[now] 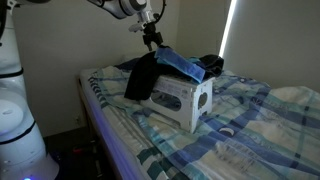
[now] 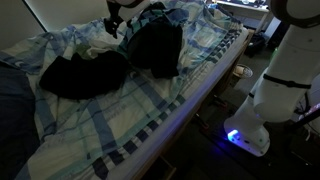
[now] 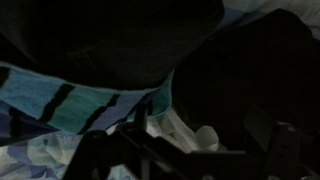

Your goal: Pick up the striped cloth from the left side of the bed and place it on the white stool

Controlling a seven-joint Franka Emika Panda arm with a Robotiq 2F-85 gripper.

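The striped cloth (image 1: 182, 65) is blue and lies draped over the top of the white stool (image 1: 188, 102), which stands on the bed (image 1: 240, 130). My gripper (image 1: 151, 42) hovers just above the cloth's near end and looks open and empty. A black fabric piece (image 1: 140, 78) hangs down the stool's side below the gripper. In the wrist view the striped cloth (image 3: 70, 108) lies below a dark mass, with part of the white stool (image 3: 185, 132) showing between the dark fingers. In an exterior view the stool is hidden under dark fabric (image 2: 155, 45).
A black garment (image 2: 80, 72) lies spread on the plaid sheet (image 2: 130, 115) beside the stool. Another dark bundle (image 1: 211, 66) sits behind the stool. The robot base (image 2: 265, 95) stands at the bed's edge. A bright curtain gap (image 1: 228, 30) is behind the bed.
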